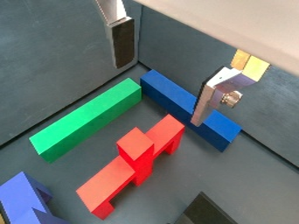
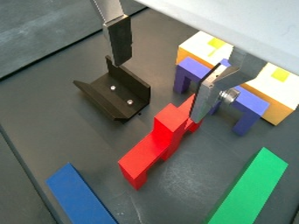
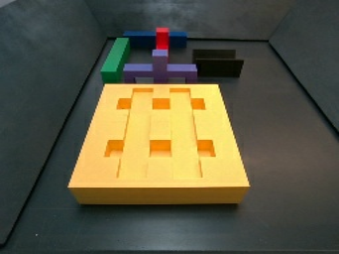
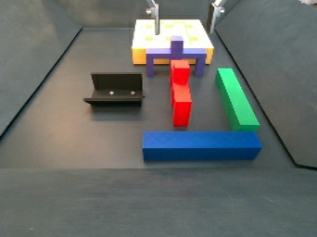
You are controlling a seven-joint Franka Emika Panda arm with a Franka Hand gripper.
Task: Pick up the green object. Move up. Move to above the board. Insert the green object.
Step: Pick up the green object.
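Note:
The green object (image 1: pixel 87 118) is a long green bar lying flat on the dark floor, beside a blue bar (image 1: pixel 187 107). It also shows in both side views (image 4: pixel 235 97) (image 3: pixel 117 58) and in a wrist view (image 2: pixel 251 188). The board (image 3: pixel 159 139) is a large orange-yellow slab with six square holes, also in a side view (image 4: pixel 158 35). My gripper (image 1: pixel 163 87) is open and empty, high above the pieces and apart from the green bar. Its fingers (image 4: pixel 155 9) show at the top edge of a side view.
A red block (image 4: pixel 183 88) lies between the green bar and the fixture (image 4: pixel 114 88). A purple cross-shaped block (image 4: pixel 177 51) lies against the board's near edge. The blue bar (image 4: pixel 201 144) lies across the ends of the red block and green bar. Dark walls surround the floor.

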